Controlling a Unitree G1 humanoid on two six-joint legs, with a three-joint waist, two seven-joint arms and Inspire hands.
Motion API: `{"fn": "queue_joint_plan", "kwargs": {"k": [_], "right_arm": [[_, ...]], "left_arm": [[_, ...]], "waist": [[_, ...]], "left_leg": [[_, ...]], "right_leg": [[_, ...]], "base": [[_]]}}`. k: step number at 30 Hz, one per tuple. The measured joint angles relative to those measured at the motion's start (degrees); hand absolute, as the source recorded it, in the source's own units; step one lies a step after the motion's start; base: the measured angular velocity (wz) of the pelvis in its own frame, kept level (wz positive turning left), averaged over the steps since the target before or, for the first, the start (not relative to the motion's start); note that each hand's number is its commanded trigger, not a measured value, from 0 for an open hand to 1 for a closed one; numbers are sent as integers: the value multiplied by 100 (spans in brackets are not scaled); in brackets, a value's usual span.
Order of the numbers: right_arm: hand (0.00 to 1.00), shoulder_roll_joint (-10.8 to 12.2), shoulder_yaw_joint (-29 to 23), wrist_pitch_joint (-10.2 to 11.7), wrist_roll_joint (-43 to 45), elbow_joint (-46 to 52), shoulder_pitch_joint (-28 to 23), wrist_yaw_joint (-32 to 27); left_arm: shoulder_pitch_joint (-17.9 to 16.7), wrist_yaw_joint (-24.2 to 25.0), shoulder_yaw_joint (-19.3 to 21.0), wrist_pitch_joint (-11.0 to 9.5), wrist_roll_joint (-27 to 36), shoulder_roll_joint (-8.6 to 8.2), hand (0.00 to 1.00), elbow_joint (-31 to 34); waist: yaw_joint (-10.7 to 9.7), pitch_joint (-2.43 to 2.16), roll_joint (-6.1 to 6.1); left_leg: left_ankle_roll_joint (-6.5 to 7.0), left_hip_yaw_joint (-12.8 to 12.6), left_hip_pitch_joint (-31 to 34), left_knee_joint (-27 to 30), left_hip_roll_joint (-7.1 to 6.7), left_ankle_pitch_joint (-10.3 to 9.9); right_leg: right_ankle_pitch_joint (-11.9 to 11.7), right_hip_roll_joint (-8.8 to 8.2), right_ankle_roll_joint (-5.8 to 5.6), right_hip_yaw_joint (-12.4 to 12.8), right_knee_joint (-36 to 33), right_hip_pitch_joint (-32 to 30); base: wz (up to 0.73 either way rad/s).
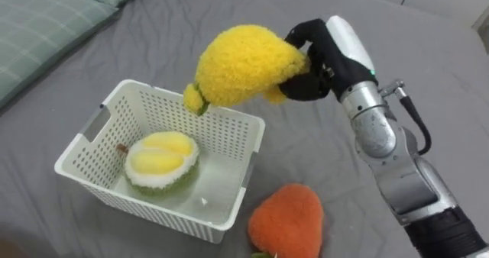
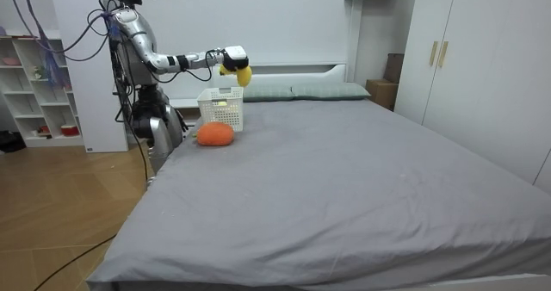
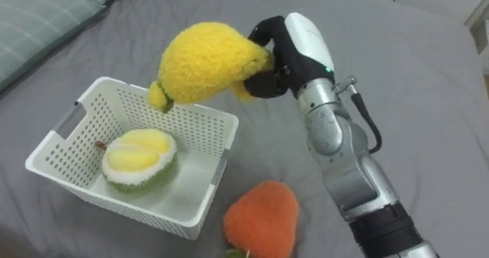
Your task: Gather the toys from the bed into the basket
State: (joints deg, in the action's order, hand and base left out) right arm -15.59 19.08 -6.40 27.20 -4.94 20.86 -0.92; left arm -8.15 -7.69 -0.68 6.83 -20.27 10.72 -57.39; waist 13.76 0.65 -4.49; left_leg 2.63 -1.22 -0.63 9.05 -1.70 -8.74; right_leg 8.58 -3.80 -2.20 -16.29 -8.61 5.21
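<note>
The right hand (image 1: 317, 63) grips a yellow plush (image 1: 241, 66) above the basket's (image 1: 229, 136) one-o'clock rim. A durian toy (image 1: 162, 162) lies inside, and an orange plush (image 1: 289, 220) sits on the bed (image 1: 428, 75) at four o'clock.

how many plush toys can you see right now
3. The yellow plush toy is gripped by the right hand above the white basket; a green and yellow toy lies inside the basket; an orange toy lies on the bed beside it. Others may lie out of view.
</note>
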Motion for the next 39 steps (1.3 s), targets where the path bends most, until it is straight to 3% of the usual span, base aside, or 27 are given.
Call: {"fn": "queue_joint_plan", "kwargs": {"k": [2,3,4,5,6,7,18,39], "right_arm": [[100,21,9,-27,100,0,3,81],[87,42,27,-82,154,0,5,113],[65,53,45,-103,177,0,4,116],[55,70,78,-123,201,-1,4,129],[16,93,113,-122,257,0,4,157],[0,110,127,-125,279,0,4,169],[0,329,465,-369,459,5,3,477],[0,359,520,-367,464,-8,-182,490]], "left_arm": [[26,64,5,40,-202,-9,0,0],[23,98,5,70,-210,-9,0,1],[22,117,4,93,-215,-9,0,1],[25,165,5,140,-258,-9,0,5],[23,199,5,165,-308,-8,0,5],[22,212,5,172,-314,-8,0,6],[-51,453,6,323,-926,-10,0,510],[-54,313,60,358,-926,-115,0,509]], "waist": [[93,20,-19],[141,19,-20],[177,21,-17],[227,25,-11],[237,31,-2],[238,33,2],[278,30,12],[332,10,-18]], "left_leg": [[4,43,20,47,-11,-3],[4,79,35,62,-18,-3],[4,88,39,67,-21,-3],[4,107,48,80,-23,-2],[4,148,68,104,-28,-3],[4,163,86,122,-29,-3],[7,308,181,231,-76,-3],[12,300,87,225,-78,1]], "right_leg": [[2,-10,-4,-57,1,-4],[2,-16,-4,-108,0,-2],[2,-17,-4,-107,0,-1],[2,-17,-4,-115,0,3],[2,-16,-4,-124,0,14],[2,-15,-4,-126,0,16],[8,-24,-10,-103,-4,57],[13,-26,-17,-71,0,120]], "base": [[16],[14],[11],[11],[13],[16],[6],[0]]}}
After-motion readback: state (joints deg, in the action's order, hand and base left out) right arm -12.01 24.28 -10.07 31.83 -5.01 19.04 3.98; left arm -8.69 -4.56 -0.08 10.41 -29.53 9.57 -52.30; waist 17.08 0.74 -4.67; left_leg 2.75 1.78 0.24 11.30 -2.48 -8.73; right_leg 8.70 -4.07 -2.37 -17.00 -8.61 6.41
